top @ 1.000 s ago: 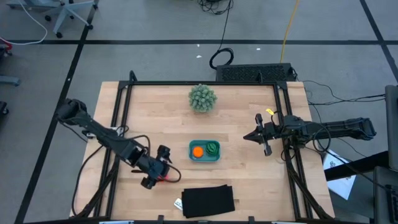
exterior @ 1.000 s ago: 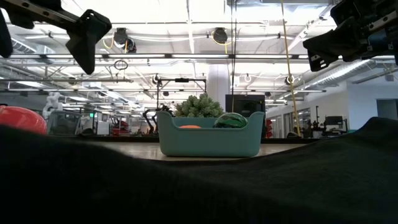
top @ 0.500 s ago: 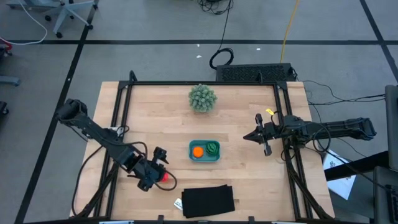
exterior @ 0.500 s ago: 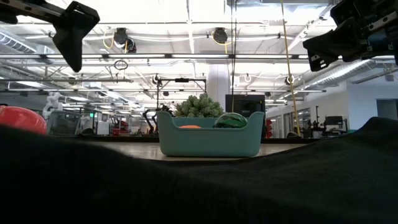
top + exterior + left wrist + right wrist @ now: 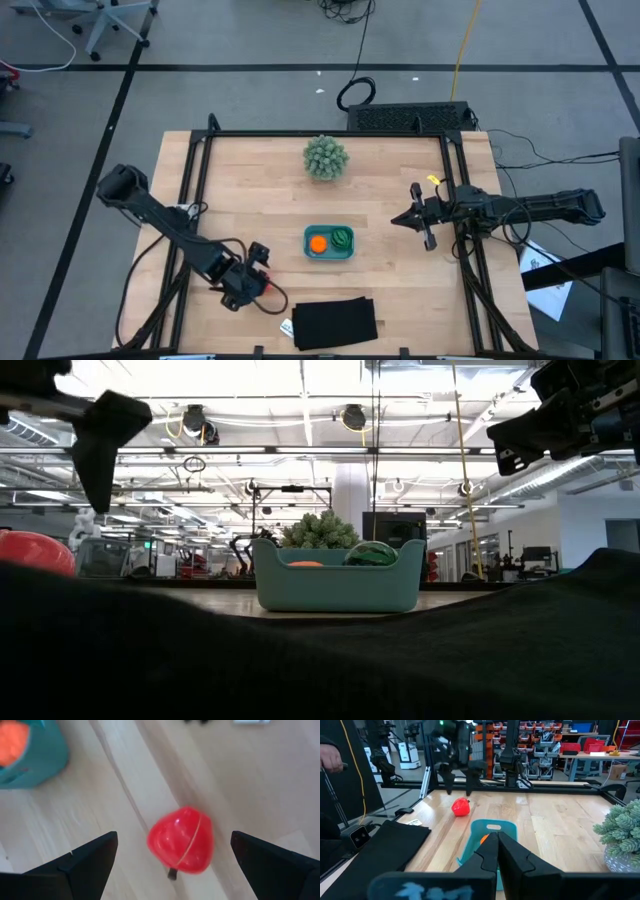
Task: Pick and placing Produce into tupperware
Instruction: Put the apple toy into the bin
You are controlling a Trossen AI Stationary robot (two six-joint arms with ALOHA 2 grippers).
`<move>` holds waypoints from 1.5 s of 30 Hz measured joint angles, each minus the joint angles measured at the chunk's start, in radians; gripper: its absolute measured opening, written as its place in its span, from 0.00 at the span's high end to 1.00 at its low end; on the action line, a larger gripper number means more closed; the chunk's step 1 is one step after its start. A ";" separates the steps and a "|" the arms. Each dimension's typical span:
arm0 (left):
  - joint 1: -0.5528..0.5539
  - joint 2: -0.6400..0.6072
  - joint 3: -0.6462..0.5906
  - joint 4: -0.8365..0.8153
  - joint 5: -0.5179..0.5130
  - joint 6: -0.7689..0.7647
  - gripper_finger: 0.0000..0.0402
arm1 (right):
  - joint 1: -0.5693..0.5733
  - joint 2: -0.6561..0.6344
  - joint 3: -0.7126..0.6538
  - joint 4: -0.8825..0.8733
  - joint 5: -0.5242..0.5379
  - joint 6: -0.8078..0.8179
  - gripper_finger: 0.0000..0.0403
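The red lumpy piece (image 5: pixel 181 840) lies on the wood near the table's near-left part, also seen as the red piece (image 5: pixel 461 806) and the red piece (image 5: pixel 35 552). My left gripper (image 5: pixel 174 836) hangs open above it, one finger on each side, touching nothing; from above, my left gripper (image 5: pixel 250 278) covers most of the red piece. The teal tub (image 5: pixel 329 243) holds the orange ball (image 5: pixel 318 242) and the striped green piece (image 5: pixel 343 238). My right gripper (image 5: pixel 415 218) waits shut over the table's right side.
A pale green spiky ball (image 5: pixel 326 157) stands at the far middle. A black flat rectangle (image 5: pixel 335 322) lies at the near edge, right of my left gripper, with a small white tag (image 5: pixel 287 327) beside it. Black frame rails (image 5: pixel 190 190) run along both table sides.
My left gripper has moved toward the table's near-left and come down over the red piece, staying open. The red piece, the tub and my right arm have kept still.
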 joint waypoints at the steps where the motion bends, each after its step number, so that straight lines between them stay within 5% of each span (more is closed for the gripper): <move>1: 0.000 0.010 0.000 -0.004 0.000 0.001 0.02 | 0.000 0.000 0.000 0.000 0.000 -0.001 1.00; 19: -0.022 0.076 0.000 -0.022 -0.028 0.178 0.02 | 0.000 0.001 0.000 0.000 0.000 -0.003 1.00; 45: -0.002 0.163 -0.001 0.045 -0.035 0.232 0.02 | 0.000 0.006 0.000 0.001 0.000 -0.002 1.00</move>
